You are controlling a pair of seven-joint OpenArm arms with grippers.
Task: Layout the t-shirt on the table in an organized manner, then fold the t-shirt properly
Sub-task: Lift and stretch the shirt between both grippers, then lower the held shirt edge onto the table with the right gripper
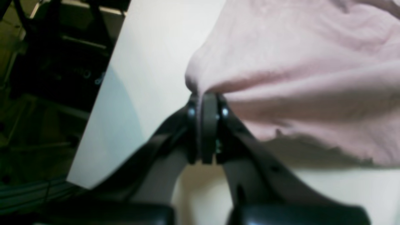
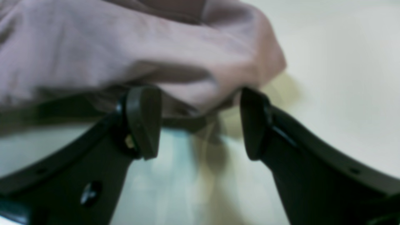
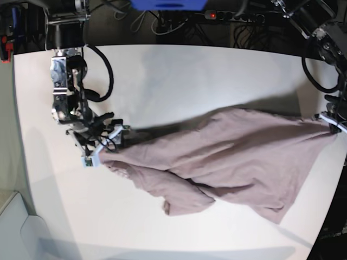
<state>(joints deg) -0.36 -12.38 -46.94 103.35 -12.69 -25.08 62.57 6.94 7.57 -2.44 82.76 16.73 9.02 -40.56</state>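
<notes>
Both my grippers meet the t-shirt (image 3: 233, 151): left gripper (image 1: 207, 97) pinches one corner; right gripper (image 2: 200, 122) stands wide at the opposite bunched end. Cloth stretches across the white table (image 3: 179, 76); dark cables (image 3: 162, 21) lie beyond its far edge.

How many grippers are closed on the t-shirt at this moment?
1. The left gripper is shut on the t-shirt edge; the right gripper stands open at the other end.

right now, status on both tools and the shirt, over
Left tool shut on the t-shirt edge. Right tool open at the other end, cloth bunched between its fingers. Shirt stretched, crumpled, unfolded on the table. Nothing in the way.
</notes>
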